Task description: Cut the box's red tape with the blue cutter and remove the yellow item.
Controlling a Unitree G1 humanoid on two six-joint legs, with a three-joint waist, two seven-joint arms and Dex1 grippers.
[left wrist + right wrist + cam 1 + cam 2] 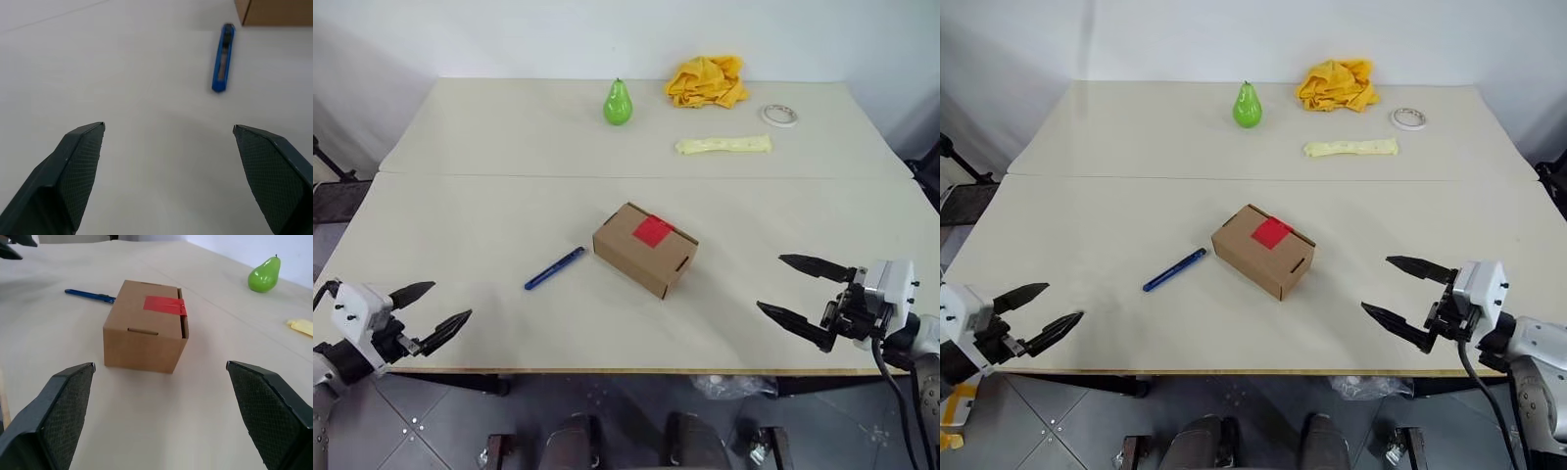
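Both tools empty and spread wide. Left tool (440, 311) hangs at the near left edge of the worktop (489, 245), right tool (800, 288) at the near right edge, both well apart from the task things.

The box (644, 249) sits mid-worktop, flaps closed, turned so one corner faces me. The red tape (653, 231) is on its top face, running over the far edge across the flap seam. The blue cutter (554, 267) lies flat just beside the box on its left, not touching, angled with one end toward the box and the other toward my left tool. The yellow item isn't visible; I judge it's inside the closed box.

Handling, my read:
- Cutter: slim, rigid, smooth plastic, lying flat. Likely slippery and low-profile, so fingers need to come down astride the body mid-length, across its long axis. Left tool has it straight ahead in the left wrist view, so that's the natural pick. Can't tell which end carries the blade.
- Box: light cardboard, probably slides or spins if pushed by the blade. Right tool should brace it on the side walls, gently, since the walls will cave under a hard squeeze.
- Tape: thin film; cut along the seam line, not the patch middle.

Far side clutter, not involved: green pear (618, 103), yellow cloth heap (707, 81), pale yellow strip (722, 145), tape roll (779, 115).

Nothing started yet; first step is grabbing the cutter.
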